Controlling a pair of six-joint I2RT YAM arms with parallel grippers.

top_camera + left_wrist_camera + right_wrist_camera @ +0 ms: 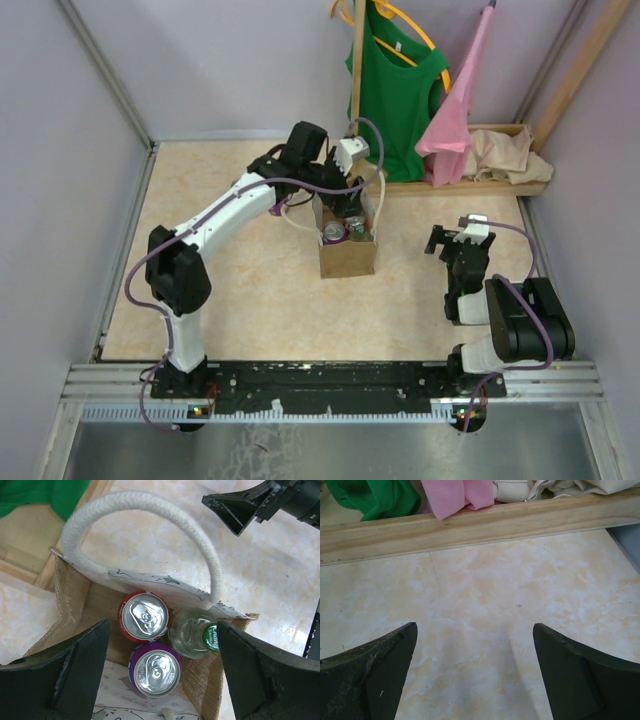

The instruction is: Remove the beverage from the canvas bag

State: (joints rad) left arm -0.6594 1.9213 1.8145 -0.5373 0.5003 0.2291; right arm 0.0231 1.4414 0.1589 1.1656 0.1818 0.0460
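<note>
While the left tool (162, 625) hung spread wide over the tan-brown boxy canvas bag (347, 258), a red metal can (143, 616) and a purple metal can (155, 669) stood inside; right tool (475, 630) gaped wide too.

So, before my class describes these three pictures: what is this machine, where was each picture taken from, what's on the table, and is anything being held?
Two robot arms stand on a table. One picture looks down from above; the others come from cameras on each wrist. The left gripper hovers open over a canvas bag holding a red can, a purple can and a bottle. The right gripper is open over the table near a wooden rail. Nothing is held.
</note>
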